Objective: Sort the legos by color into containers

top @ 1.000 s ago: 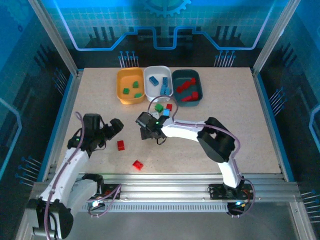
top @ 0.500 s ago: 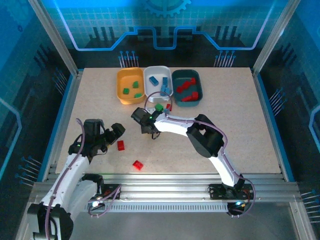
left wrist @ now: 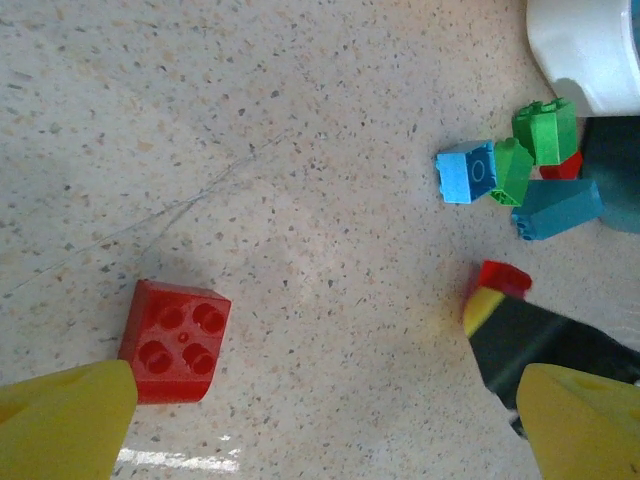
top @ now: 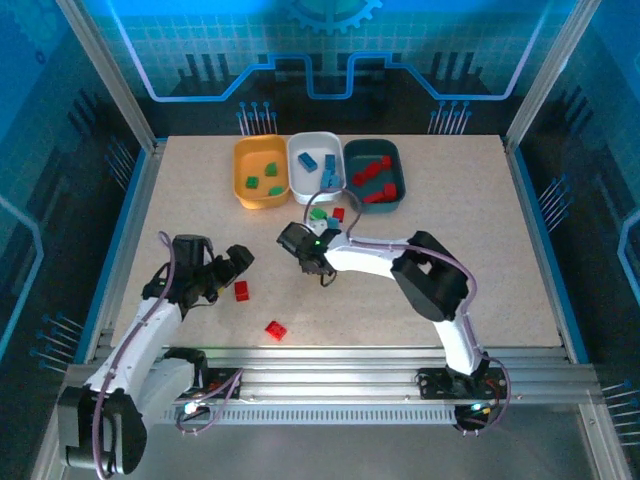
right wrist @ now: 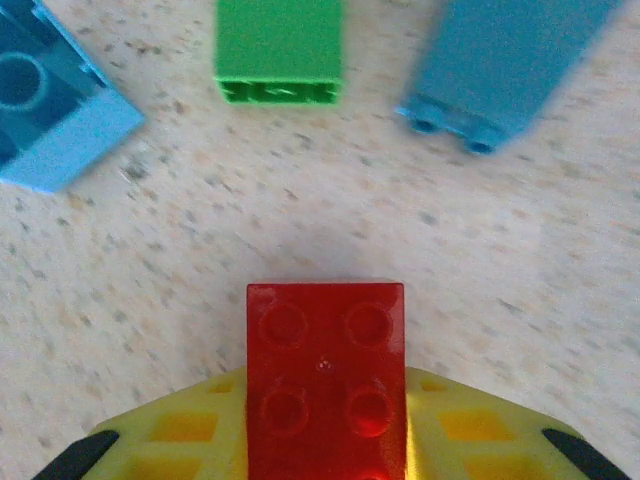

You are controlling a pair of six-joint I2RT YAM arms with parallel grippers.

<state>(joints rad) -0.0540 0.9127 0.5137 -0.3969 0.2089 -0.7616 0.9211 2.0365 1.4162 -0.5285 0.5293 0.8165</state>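
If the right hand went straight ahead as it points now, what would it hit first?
Likely the green brick, just ahead of the red brick in the right hand; depth is unclear.

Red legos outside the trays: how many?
4 red legos: one by the left gripper, one nearer the front edge, one in the cluster near the white tray, one in the right gripper. The arms may hide more.

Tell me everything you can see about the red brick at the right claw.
The red brick is glossy plastic, studs toward the camera, four showing in two rows, its near end cut off by the frame. It sits lengthwise between the right claw's yellow fingers, which hug both long sides. Whether it rests on the speckled table is unclear.
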